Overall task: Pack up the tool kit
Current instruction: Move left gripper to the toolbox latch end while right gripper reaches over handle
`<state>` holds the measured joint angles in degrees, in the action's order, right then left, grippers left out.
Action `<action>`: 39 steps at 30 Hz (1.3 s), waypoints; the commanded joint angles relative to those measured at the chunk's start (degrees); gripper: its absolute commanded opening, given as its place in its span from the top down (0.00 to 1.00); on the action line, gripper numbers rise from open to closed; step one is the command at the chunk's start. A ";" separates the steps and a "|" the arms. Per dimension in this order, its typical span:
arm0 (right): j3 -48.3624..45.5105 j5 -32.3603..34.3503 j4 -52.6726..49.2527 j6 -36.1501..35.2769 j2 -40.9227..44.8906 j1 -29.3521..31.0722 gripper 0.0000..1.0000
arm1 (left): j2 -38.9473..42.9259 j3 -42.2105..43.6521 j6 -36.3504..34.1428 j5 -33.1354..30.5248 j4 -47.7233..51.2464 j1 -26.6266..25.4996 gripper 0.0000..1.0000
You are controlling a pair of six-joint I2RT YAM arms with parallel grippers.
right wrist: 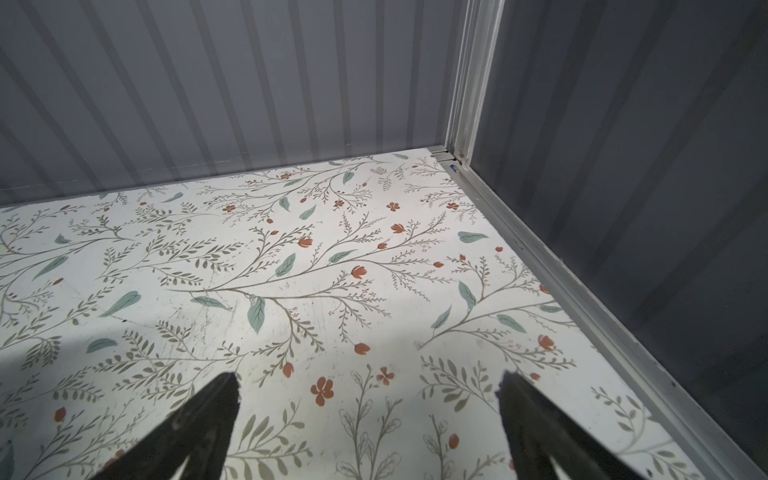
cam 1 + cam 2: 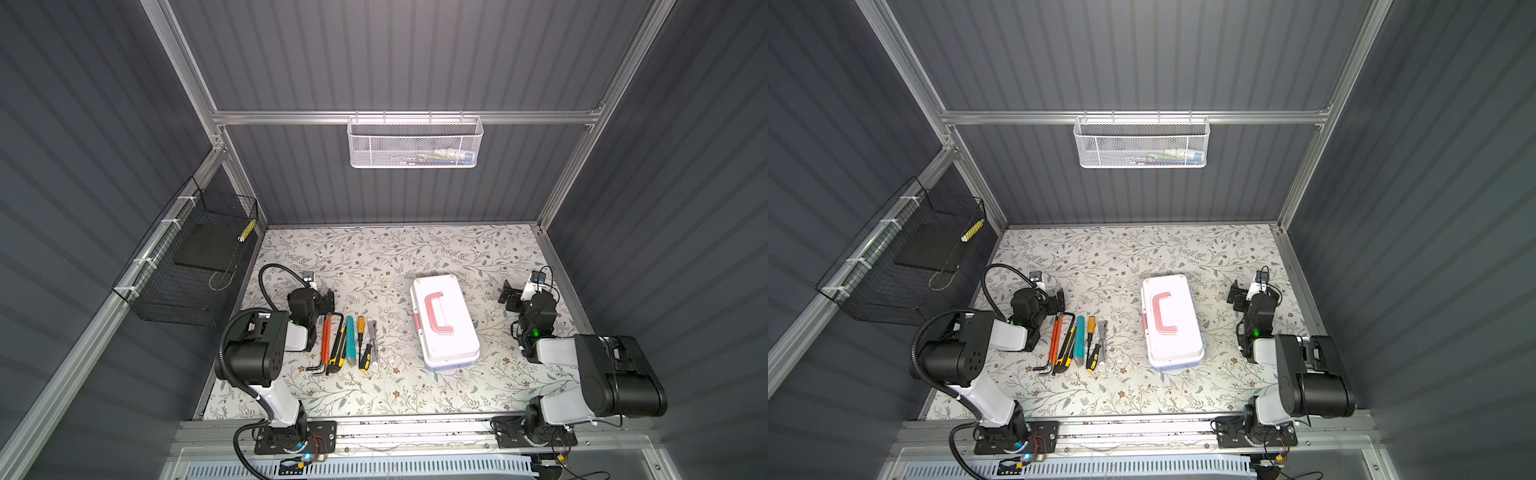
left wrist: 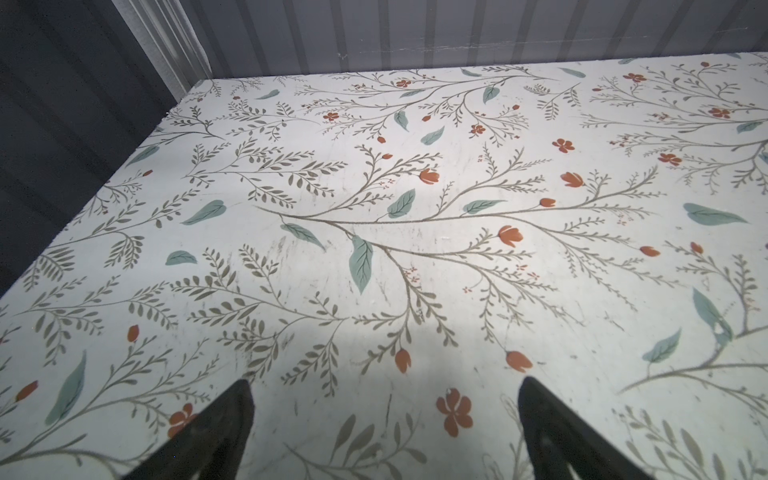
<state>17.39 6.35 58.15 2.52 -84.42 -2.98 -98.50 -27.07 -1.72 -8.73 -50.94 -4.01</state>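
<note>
Resting on the floral tabletop (image 2: 374, 257), the tool kit box (image 2: 445, 322) stands right of centre in both top views, white lid (image 2: 461, 340) seated on the light blue body (image 2: 453, 366), pink handle (image 2: 438, 312) flat on top. The hand tools (image 2: 1079, 340) lie side by side left of the box, apart from it: hex keys (image 2: 324, 349), utility knife (image 2: 337, 349), teal-handled tool (image 2: 350, 340) and screwdrivers (image 2: 365, 358). The left gripper (image 3: 384, 386), at the row's far end, and the right gripper (image 1: 368, 382), right of the box, both stand with jaws spread wide, holding nothing.
</note>
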 commanded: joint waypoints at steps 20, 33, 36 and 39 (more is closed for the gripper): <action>24.39 -9.27 -71.47 17.06 33.16 6.36 0.21 | 32.58 -10.65 20.99 15.46 51.99 0.08 0.00; 43.28 -24.66 -100.13 20.32 24.81 32.04 0.30 | 45.85 3.42 43.08 23.16 42.77 -16.53 0.01; 44.11 -28.65 -98.84 21.19 20.82 34.78 0.32 | 42.14 2.65 42.96 21.56 40.78 -18.66 0.00; 46.56 -27.40 -100.50 21.05 15.72 38.09 0.33 | 38.13 0.21 41.53 21.81 40.39 -20.63 0.01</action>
<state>61.45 -19.33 -38.74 22.72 -65.06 32.51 -57.58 -24.27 38.94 13.13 -7.97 -23.03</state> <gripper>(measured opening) 0.675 0.995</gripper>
